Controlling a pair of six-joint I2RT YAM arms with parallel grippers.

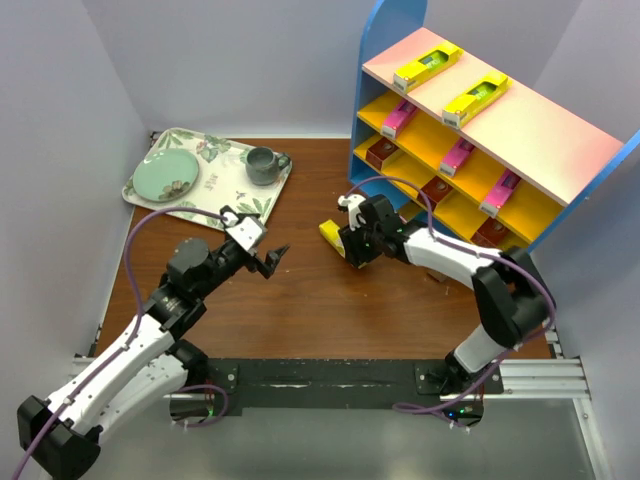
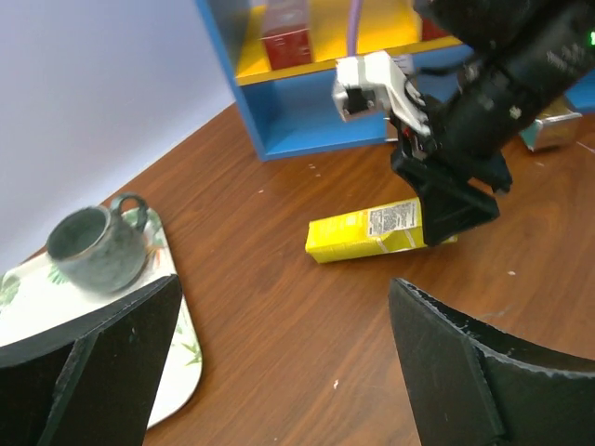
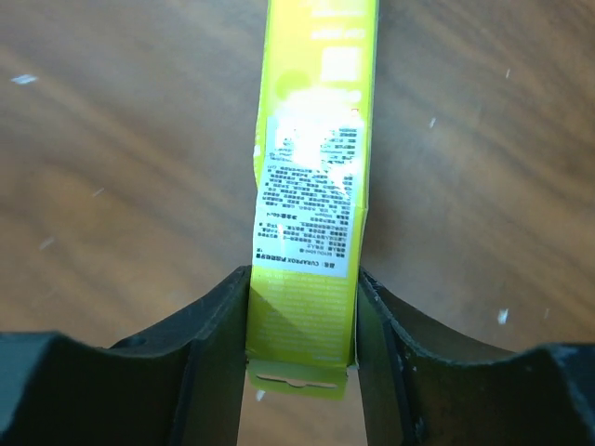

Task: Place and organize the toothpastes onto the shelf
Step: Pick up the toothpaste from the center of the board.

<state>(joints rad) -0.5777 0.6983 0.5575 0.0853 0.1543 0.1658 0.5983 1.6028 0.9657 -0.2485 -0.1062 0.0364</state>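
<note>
A yellow toothpaste carton [image 1: 330, 237] [image 2: 367, 234] [image 3: 311, 186] lies flat on the wooden table in front of the shelf [image 1: 500, 120]. My right gripper [image 1: 352, 250] [image 3: 302, 334] is shut on its hang-tab end, and both fingers [image 3: 218, 344] press its long sides. My left gripper [image 1: 272, 258] [image 2: 284, 362] hovers open over bare table to the left of the carton, holding nothing. On the shelf, two yellow toothpastes [image 1: 427, 65] lie on the pink top board. Pink ones [image 1: 458, 155] and dark red ones [image 1: 436, 188] sit on the orange boards below.
A floral tray [image 1: 160, 205] [image 2: 181, 372] at the back left holds a green plate [image 1: 166, 175] and a grey mug [image 1: 263, 165] [image 2: 96, 246]. The shelf's blue side panel [image 2: 307, 130] stands just behind the carton. A teal carton [image 2: 553, 130] lies near the shelf's foot.
</note>
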